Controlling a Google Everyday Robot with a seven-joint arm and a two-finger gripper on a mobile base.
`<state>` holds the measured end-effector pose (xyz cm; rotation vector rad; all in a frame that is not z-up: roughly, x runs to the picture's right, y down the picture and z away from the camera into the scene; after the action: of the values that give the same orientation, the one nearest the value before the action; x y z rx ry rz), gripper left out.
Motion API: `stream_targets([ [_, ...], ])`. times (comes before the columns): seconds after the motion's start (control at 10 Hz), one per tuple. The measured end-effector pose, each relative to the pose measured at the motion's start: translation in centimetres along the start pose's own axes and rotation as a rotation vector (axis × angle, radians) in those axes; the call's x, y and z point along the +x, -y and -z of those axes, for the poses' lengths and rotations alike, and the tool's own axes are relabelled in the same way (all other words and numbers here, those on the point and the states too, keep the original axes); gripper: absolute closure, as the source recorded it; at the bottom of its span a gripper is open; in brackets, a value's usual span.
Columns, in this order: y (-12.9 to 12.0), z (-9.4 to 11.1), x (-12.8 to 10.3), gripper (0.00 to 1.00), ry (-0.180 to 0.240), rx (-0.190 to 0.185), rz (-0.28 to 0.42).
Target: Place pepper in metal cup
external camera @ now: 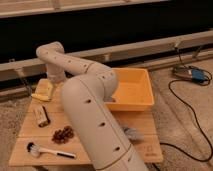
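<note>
My white arm point(90, 110) rises from the bottom of the camera view, bends at an elbow point(50, 54) at the upper left and turns down towards the back left of the wooden table point(25, 140). My gripper is at the end of that downward link, in view over the table's back left. The pepper and the metal cup do not show; the arm covers the middle of the table.
A yellow tub point(132, 90) stands at the table's back right. A yellow object point(42, 91) lies at the back left, with a brown bar point(42, 116), a brown cluster point(63, 134) and a white brush point(47, 150) in front. A cable and blue device point(192, 75) lie on the floor.
</note>
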<state>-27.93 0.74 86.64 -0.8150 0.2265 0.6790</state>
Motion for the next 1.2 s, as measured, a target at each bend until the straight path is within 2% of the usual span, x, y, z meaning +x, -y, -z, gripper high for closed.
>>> stream_targets([
  [0.3, 0.3, -0.3, 0.0, 0.2, -0.004, 0.018, -0.016],
  [0.6, 3.4, -1.5, 0.1, 0.2, 0.005, 0.099, -0.111],
  [0.9, 6.3, -2.2, 2.1, 0.2, 0.012, 0.207, -0.231],
  [1.1, 7.2, -2.1, 2.0, 0.2, 0.033, 0.248, -0.278],
  [1.2, 8.0, -1.7, 2.1, 0.2, 0.048, 0.254, -0.301],
])
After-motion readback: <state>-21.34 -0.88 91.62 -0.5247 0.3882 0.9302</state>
